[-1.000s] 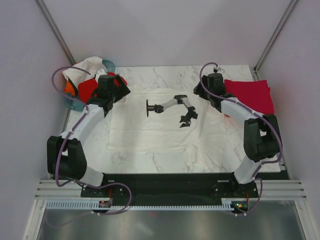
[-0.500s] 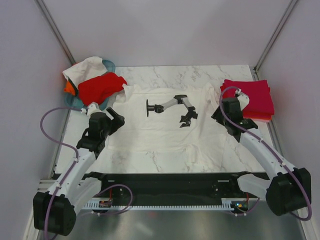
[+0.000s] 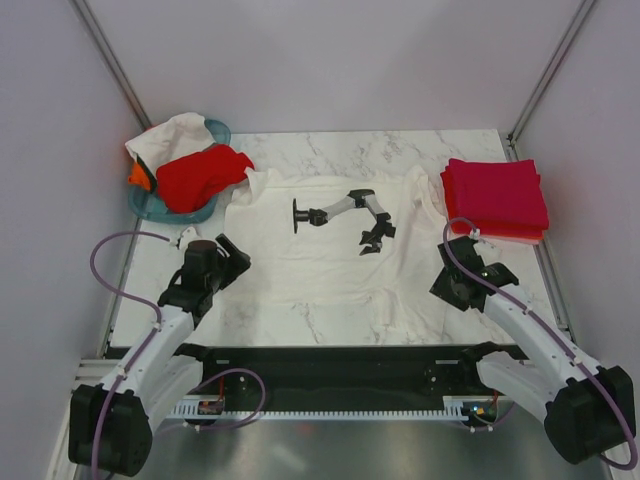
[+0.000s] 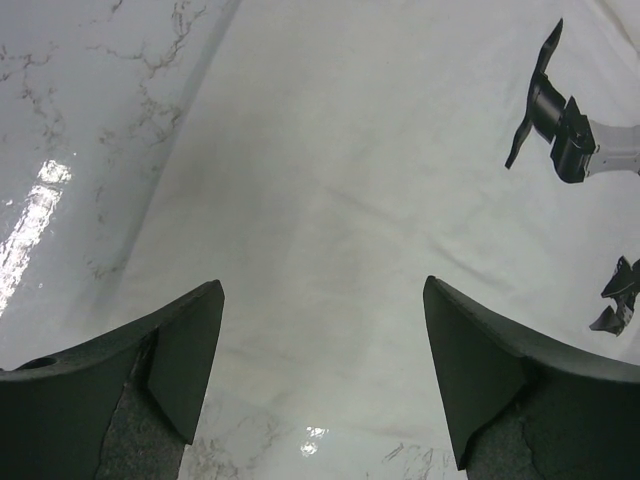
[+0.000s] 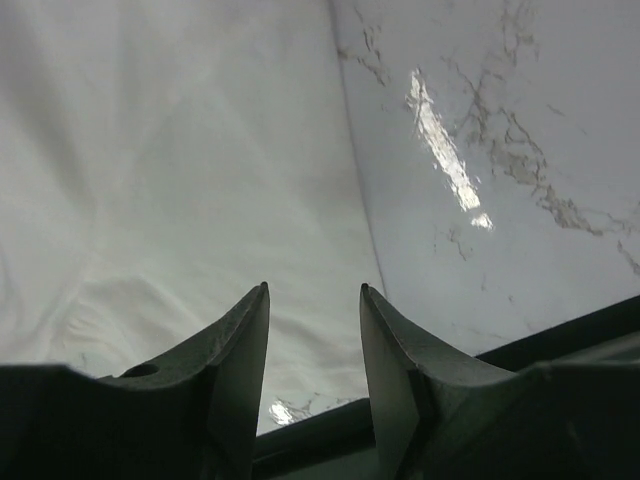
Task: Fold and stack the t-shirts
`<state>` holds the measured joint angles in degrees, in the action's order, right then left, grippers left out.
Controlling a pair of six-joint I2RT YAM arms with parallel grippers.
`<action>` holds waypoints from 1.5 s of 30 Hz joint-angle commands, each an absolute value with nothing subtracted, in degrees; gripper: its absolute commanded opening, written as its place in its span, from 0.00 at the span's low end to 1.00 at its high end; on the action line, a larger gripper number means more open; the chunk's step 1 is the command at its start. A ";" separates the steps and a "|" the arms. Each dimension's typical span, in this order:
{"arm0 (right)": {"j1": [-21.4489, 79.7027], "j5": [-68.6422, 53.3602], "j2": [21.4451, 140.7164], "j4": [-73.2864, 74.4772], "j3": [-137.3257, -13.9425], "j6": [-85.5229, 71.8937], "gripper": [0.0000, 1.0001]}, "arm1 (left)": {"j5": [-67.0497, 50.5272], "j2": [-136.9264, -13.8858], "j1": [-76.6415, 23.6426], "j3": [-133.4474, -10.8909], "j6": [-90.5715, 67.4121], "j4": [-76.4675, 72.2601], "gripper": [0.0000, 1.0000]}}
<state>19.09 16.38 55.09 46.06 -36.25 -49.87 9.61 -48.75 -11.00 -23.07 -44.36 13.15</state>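
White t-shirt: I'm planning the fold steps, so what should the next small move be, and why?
Probably lower both end effectors onto the near hem and pinch it. The white t-shirt lies spread out; the left end effector hangs open over its near left edge, the right end effector with jaws apart over its near right edge, neither holding cloth.
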 commanded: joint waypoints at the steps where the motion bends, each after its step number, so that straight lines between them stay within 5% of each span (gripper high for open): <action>1: 20.56 13.62 52.57 51.76 -35.16 -54.21 0.49 | 8.44 -47.90 -11.07 -23.03 -46.23 12.04 0.88; 21: 25.84 9.93 65.56 52.57 -37.70 -59.50 0.50 | 12.74 -51.14 -11.07 -22.67 -49.57 14.15 0.82; 27: 25.84 18.53 70.56 46.24 -47.54 -51.87 0.51 | 9.59 -55.98 -11.07 -25.83 -48.79 12.75 0.77; 30: 25.84 18.73 73.11 41.94 -50.71 -48.00 0.46 | 8.53 -57.65 -11.07 -27.94 -48.25 12.75 0.73; 34: 25.75 17.75 77.60 37.62 -52.99 -45.88 0.26 | 7.91 -58.45 -11.07 -29.53 -48.95 12.04 0.68; 41: 25.31 20.39 84.80 33.24 -55.19 -45.26 0.00 | 8.61 -61.26 -11.16 -30.67 -50.36 10.99 0.32; 45: 24.35 20.13 88.24 29.98 -55.81 -45.18 0.00 | 7.56 -65.64 -11.16 -31.90 -50.98 9.41 0.10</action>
<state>25.19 18.37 86.19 34.63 -53.23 -46.00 8.27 -63.51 -11.00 -29.17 -49.28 12.03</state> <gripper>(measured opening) 0.008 0.140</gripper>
